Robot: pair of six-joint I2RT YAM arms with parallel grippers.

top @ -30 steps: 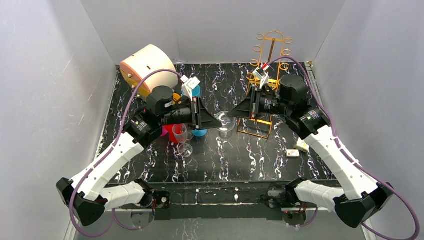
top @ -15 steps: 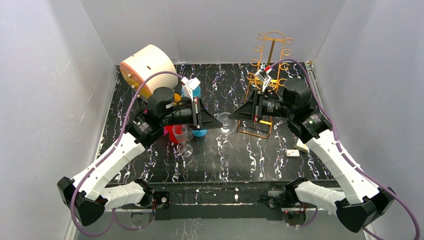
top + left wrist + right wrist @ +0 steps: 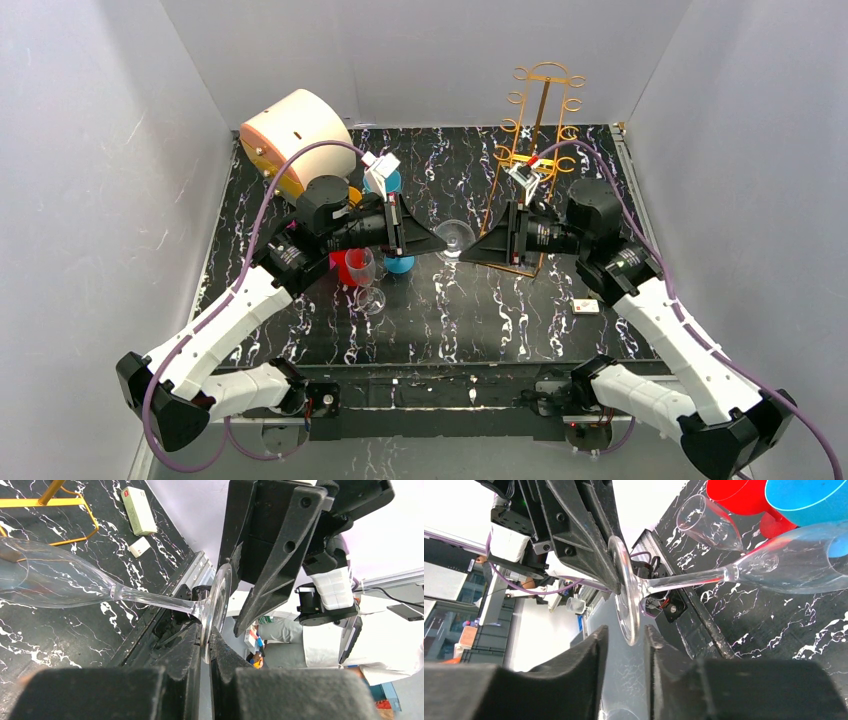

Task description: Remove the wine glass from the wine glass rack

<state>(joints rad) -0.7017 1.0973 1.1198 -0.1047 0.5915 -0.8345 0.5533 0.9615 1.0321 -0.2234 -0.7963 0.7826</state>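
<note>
The black marble-pattern table point(image 3: 560, 330) carries all the items. The wine glass rack point(image 3: 540, 110) stands upright at the back right, its rectangular wire base partly hidden behind the right arm. A cream, drum-shaped object point(image 3: 295, 135) with an orange face lies at the back left corner. The two arms reach inward and meet near the table centre, tip to tip. The left gripper point(image 3: 206, 645) is pressed together on the rim of the glass foot, pinching it. The right gripper point(image 3: 626, 635) faces it from the other side; its fingers point(image 3: 594, 645) stand spread to either side of the same foot, with a visible gap on both sides. The wine glass point(image 3: 55, 580) is off the hooks, held in the air just left of the rack base, foot uppermost and bowl pointing toward the table. A second clear glass point(image 3: 365, 275) stands beside a red cup point(image 3: 343, 268) and a blue cup point(image 3: 400, 264). A small white box point(image 3: 587, 306) lies near the right arm.
</note>
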